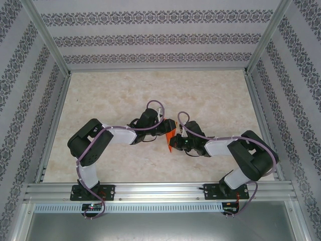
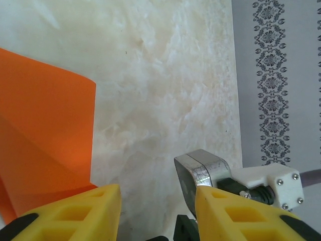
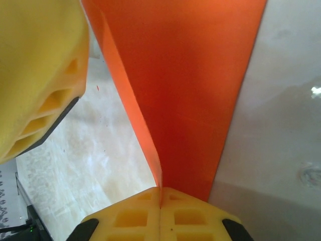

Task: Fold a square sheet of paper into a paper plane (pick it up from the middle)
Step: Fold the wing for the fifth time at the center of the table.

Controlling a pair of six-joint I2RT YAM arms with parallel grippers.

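Between the right jaws, creased orange paper [image 3: 200, 90] stands pinched

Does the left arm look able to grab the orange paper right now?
Probably yes: the left gripper is open, and the paper, pinched by the right gripper, sits just beside its finger with nothing between.
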